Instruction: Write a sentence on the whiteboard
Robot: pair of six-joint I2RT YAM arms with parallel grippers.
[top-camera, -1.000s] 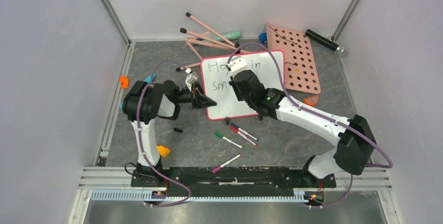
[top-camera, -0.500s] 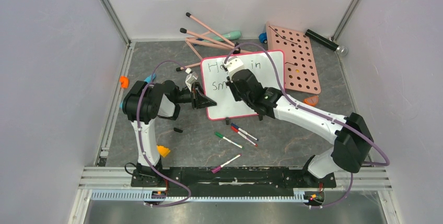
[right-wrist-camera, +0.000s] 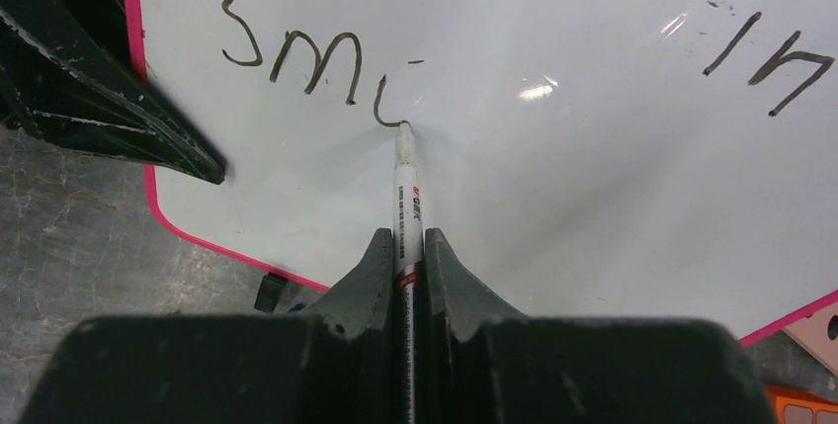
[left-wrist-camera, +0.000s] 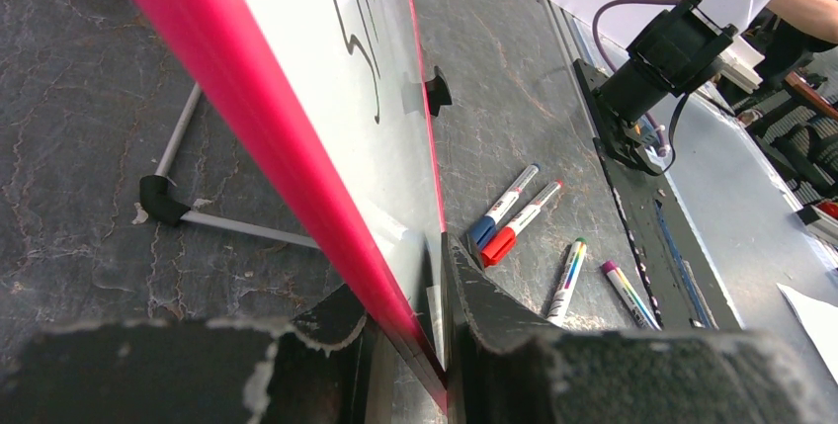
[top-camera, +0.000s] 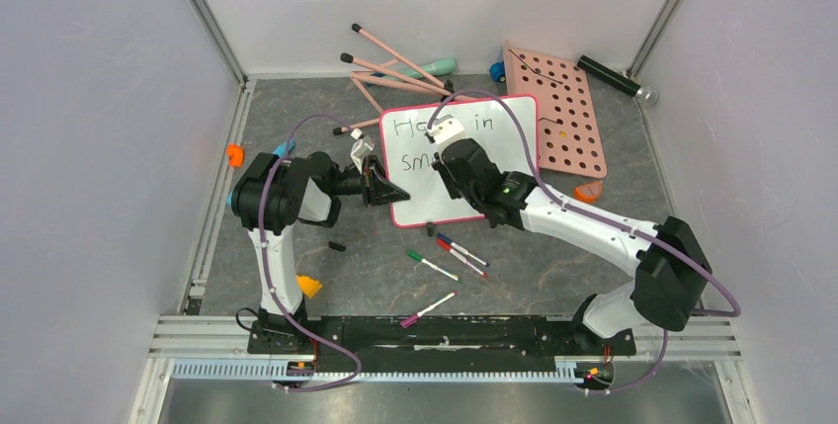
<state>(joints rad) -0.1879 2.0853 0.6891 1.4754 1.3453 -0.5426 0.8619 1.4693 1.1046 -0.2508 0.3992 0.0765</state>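
The whiteboard [top-camera: 504, 147] with a pink-red rim lies on the table's middle. It also shows in the right wrist view [right-wrist-camera: 593, 177] and edge-on in the left wrist view [left-wrist-camera: 385, 98]. The sentence [right-wrist-camera: 316, 58] reads "sm" plus a curved stroke on the lower line, with "in" [right-wrist-camera: 761, 53] above; the top view shows "H" [top-camera: 400, 127] and "in". My right gripper [right-wrist-camera: 406, 238] is shut on a white marker [right-wrist-camera: 406, 197] whose tip touches the board at the stroke's end. My left gripper [left-wrist-camera: 430, 345] is shut on the whiteboard's left rim. The right arm hides the middle of the writing from above.
Several loose markers [top-camera: 450, 254] lie in front of the board, also in the left wrist view [left-wrist-camera: 519, 212]. A pink panel full of holes [top-camera: 558, 118] lies right of the board. Pink sticks [top-camera: 395, 63], a teal tool [top-camera: 435, 68] and a black cylinder [top-camera: 613, 78] lie behind.
My right gripper with the marker has shifted slightly over the lower line of writing. The left arm and the board have not moved.
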